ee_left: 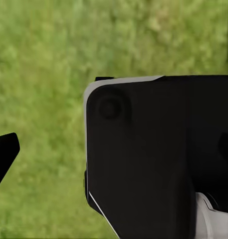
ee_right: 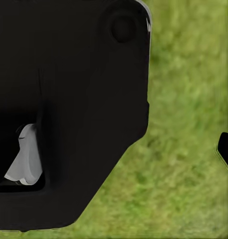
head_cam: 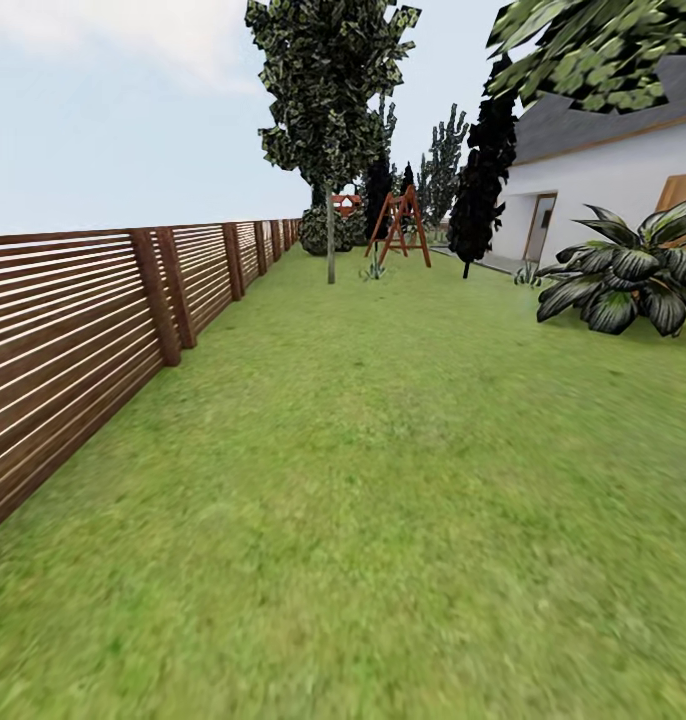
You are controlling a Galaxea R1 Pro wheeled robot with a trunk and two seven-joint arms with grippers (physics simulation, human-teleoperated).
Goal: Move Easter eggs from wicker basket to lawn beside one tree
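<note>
One lawn, mottled green, running ahead between brown slatted fence and white house; one thin-trunked tree far ahead on the grass, swing frame near it; broad-leaved plant by the house; tool state on either arm: cannot tell, wrist views blocked by dark robot body over grass.

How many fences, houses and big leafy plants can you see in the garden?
Brown wooden fence: 1
White house: 1
Big leafy plant: 1
Total: 3
</note>
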